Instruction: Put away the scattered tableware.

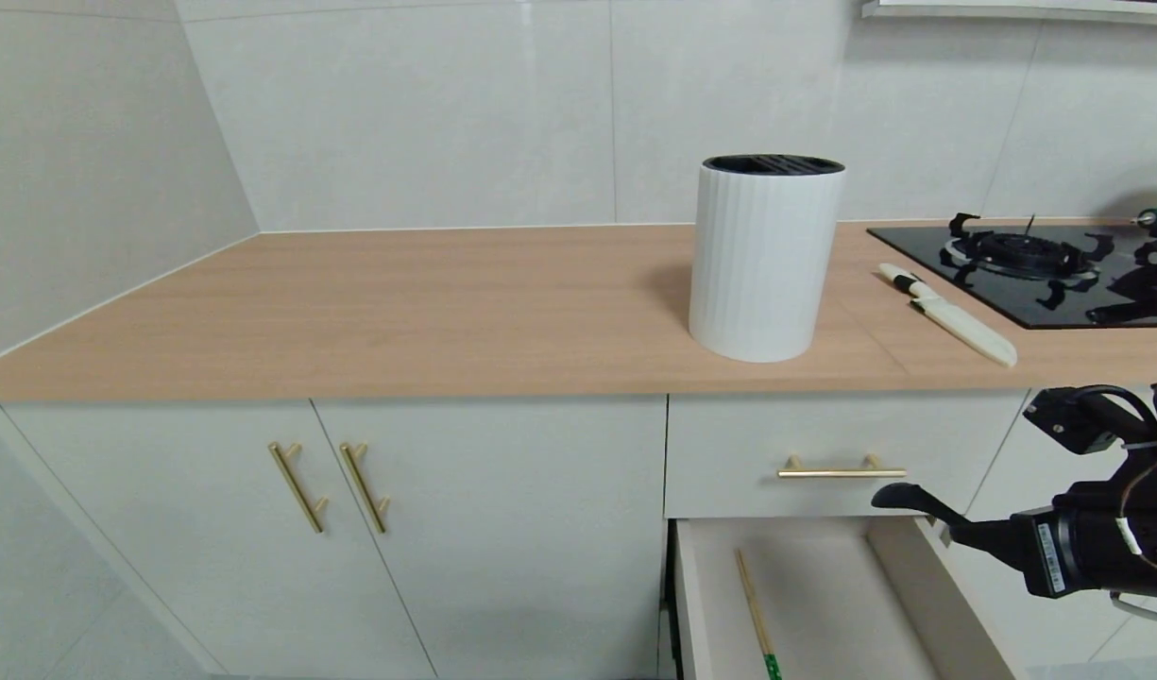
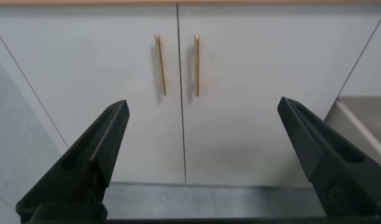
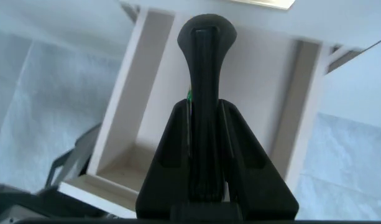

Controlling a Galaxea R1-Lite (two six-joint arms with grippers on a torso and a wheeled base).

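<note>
A wooden countertop (image 1: 399, 312) spans the cabinet doors (image 2: 240, 124) and an open drawer (image 1: 824, 604). A white holder (image 1: 765, 260) stands on top. The left gripper (image 2: 202, 118) gapes wide. The right gripper (image 1: 904, 496), fingers closed on a black spoon, hovers over the drawer. A knife (image 1: 951, 314) lies beside the holder, and chopsticks (image 1: 754, 600) lie in the drawer.

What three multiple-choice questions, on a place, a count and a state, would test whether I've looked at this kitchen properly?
1. Where is the knife? A in the drawer; B on the counter between holder and stove; C inside the holder.
2. How many gold handles show in the head view? A two; B three; C five.
3. The lower drawer is: A open; B shut; C missing.
Answers: 1 B, it lies flat beside the holder; 2 B, two upright ones and one level one; 3 A, pulled out with chopsticks inside.
</note>
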